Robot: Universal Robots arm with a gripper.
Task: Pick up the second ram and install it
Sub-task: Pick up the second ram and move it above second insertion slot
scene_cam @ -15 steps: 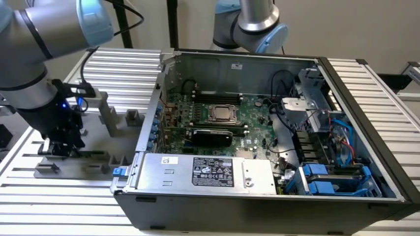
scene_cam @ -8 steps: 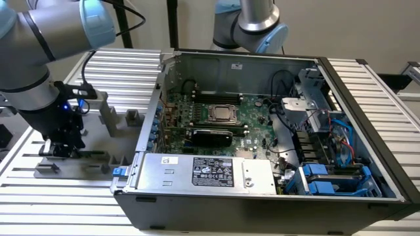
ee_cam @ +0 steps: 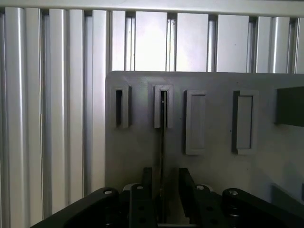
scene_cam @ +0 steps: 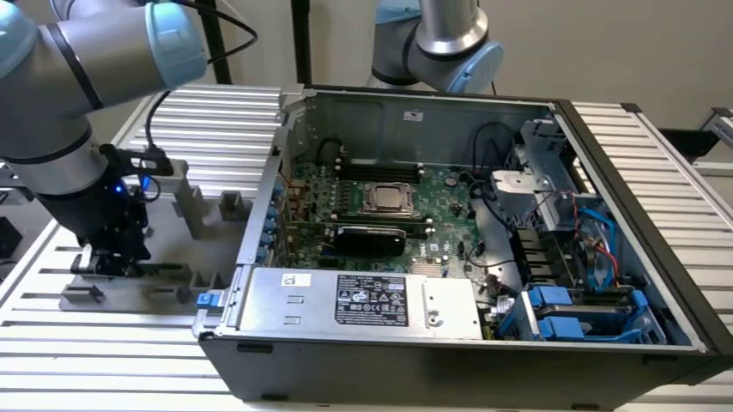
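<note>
The second ram (ee_cam: 162, 142) stands on edge in the grey tray (ee_cam: 218, 175), seen as a thin dark line running from a slotted grey block toward the wrist. My gripper (ee_cam: 165, 190) is open and straddles the ram, one black finger (ee_cam: 146, 190) on each side with a small gap to the board. In the exterior view the gripper (scene_cam: 109, 260) is low over the tray (scene_cam: 172, 225) at that view's left, beside the open computer case (scene_cam: 641, 223). The ram is partly hidden there by the arm.
The motherboard (scene_cam: 378, 206) lies inside the case, with a power supply (scene_cam: 366, 300) at the front and cables and blue drive bays (scene_cam: 572, 313) on the exterior view's right. Upright grey blocks (scene_cam: 229, 206) stand on the tray. Another arm (scene_cam: 441, 43) rises behind the case.
</note>
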